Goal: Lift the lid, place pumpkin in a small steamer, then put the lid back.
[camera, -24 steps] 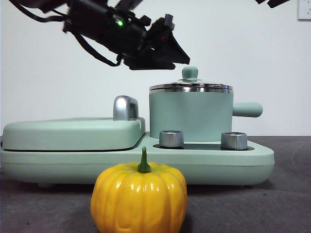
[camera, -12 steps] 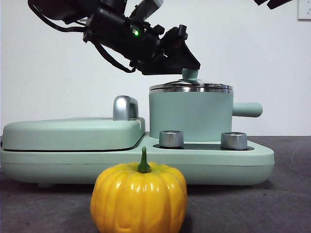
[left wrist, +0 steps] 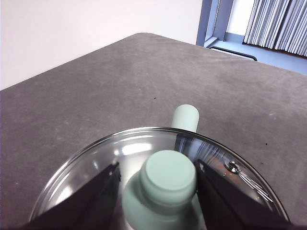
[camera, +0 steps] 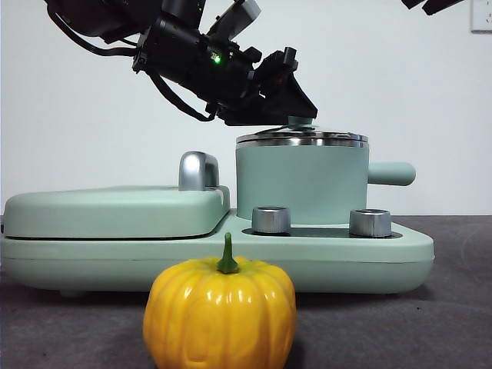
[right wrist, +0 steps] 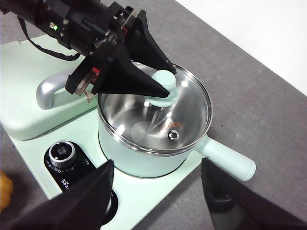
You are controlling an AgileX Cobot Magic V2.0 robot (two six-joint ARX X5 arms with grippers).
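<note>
Grey worktop; left claw (left wrist: pixel 156 184) straddles the lid (right wrist: pixel 158 112) knob, jaws wide. Next: close, then lift it off.

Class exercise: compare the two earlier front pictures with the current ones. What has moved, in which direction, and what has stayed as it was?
The left gripper has come down and across from the upper left to the lid, so that its open jaws now stand either side of the mint-green knob, not yet closed on it. The lid still sits on the small steamer, the pumpkin has not moved, and the right gripper waits above.
</note>
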